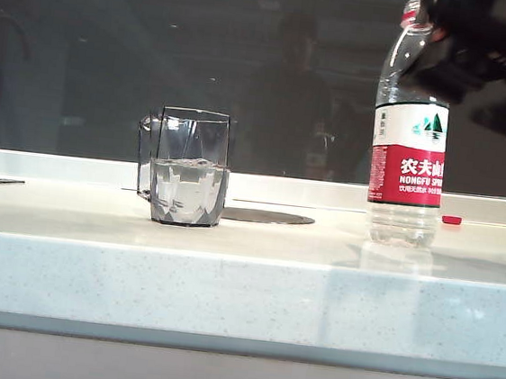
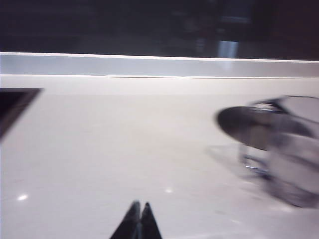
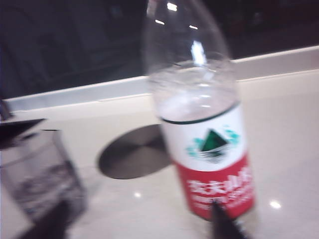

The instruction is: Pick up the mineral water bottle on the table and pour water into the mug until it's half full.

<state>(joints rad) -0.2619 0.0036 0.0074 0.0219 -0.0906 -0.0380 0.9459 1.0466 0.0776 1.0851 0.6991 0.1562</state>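
The mineral water bottle (image 1: 408, 151) stands free on the right, mug (image 1: 189, 178) already holding water, so the right gripper (image 3: 139, 219) seems released; the left gripper (image 2: 140, 221), low over the table (image 1: 244, 270), is clenched.

probably a kitchen: stone countertop (image 1: 243, 279), dark window.

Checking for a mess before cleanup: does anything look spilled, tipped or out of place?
No spill or tipping shows. The mineral water bottle stands upright and uncapped on the table, its small red cap lying loose behind it. The mug is upright, about half full. The right gripper flanks the bottle; the left gripper is shut.
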